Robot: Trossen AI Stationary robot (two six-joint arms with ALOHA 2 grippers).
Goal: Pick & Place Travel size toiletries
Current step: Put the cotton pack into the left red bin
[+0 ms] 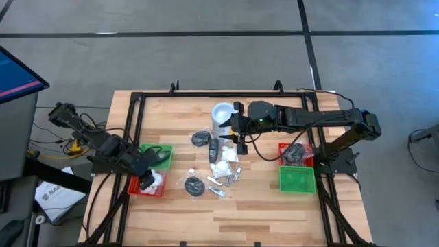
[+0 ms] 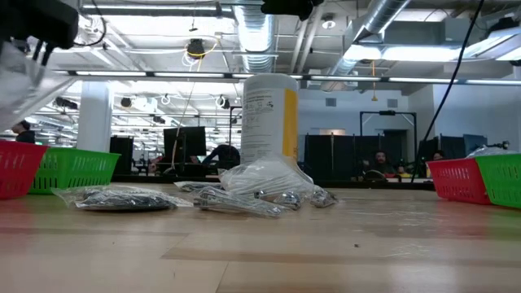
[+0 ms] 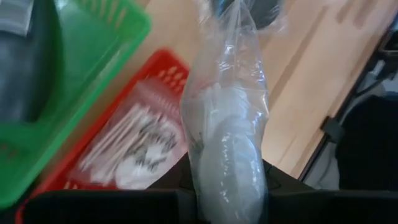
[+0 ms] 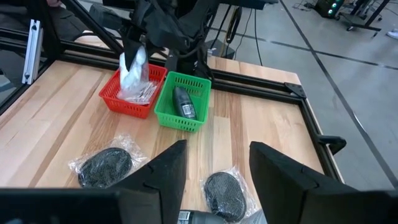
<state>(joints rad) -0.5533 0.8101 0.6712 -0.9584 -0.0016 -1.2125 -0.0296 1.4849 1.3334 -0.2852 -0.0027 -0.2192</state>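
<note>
Several toiletries [image 1: 218, 168] still lay mid-table; left gripper [image 1: 147, 181] pinched a clear packet [image 3: 227, 134] over the red tray [image 1: 137, 189]; right gripper [image 1: 240, 130] hovered spread.

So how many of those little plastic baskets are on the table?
4. On the left side, a green basket beside a red basket; on the right side, a red one above a green one in the high view.

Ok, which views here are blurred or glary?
Left wrist view: the clear plastic bag in the left tool is soft, and the red mesh tray behind is smeared. Low view: bright ceiling lights, foreground wooden table soft. High and right wrist views look sharp.
</note>
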